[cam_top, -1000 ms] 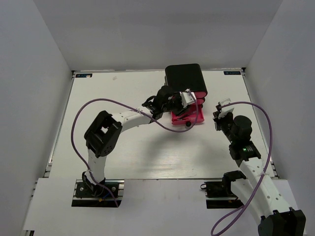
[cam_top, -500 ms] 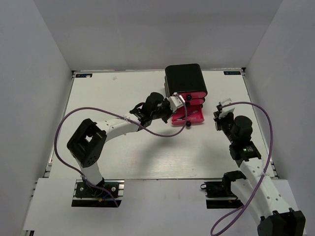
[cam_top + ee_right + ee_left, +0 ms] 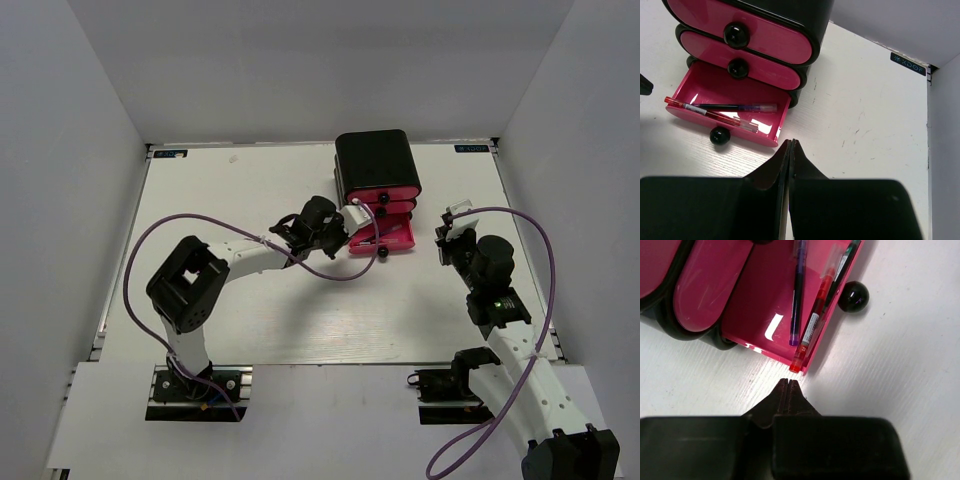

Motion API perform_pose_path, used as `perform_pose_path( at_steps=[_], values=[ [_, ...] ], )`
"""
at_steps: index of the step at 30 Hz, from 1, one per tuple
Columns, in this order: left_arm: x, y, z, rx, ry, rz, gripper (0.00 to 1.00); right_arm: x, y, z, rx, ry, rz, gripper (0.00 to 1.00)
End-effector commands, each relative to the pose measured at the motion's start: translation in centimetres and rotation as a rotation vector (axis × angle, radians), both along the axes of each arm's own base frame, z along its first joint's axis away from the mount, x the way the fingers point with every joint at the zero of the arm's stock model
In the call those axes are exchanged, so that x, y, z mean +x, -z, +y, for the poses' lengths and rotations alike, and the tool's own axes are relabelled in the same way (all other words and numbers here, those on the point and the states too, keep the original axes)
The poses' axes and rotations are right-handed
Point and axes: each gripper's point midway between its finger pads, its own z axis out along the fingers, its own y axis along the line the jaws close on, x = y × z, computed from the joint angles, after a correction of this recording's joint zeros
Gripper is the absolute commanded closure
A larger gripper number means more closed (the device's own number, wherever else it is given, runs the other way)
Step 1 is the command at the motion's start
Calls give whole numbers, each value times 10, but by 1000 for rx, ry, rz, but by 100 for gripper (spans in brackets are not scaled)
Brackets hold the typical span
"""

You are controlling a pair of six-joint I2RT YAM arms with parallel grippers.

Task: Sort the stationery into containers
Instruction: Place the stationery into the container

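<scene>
The rounded black box-shaped case (image 3: 375, 160) looked like glossy plastic. Its open pink bottom drawer (image 3: 760, 295) was smooth and shiny, with a bright glare on its floor. The small round black knob (image 3: 853, 296) gleamed. The thin red pen (image 3: 815, 322) had a clear plastic barrel. The white surface (image 3: 865, 125) was matt, faintly grained and scuffed.

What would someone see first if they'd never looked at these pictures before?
Probably the bright pink drawers in their shiny black case at the far side of the white table. The bottom drawer is pulled open, with a red pen and a purple pen lying inside. The left fingers, pinched shut, sit just off its corner.
</scene>
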Motion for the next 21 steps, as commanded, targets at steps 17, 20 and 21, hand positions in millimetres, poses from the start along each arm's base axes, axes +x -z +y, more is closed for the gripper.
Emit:
perform_pose_path(
  at_steps=[17, 20, 21],
  values=[
    [14, 7, -8, 20, -40, 9, 100, 4, -19, -2, 5, 7, -69, 100],
    [18, 4, -13, 13, -40, 1, 100, 4, -18, -3, 2, 8, -67, 100],
    [18, 9, -12, 20, -40, 9, 100, 3, -18, -2, 2, 7, -68, 100]
  ],
)
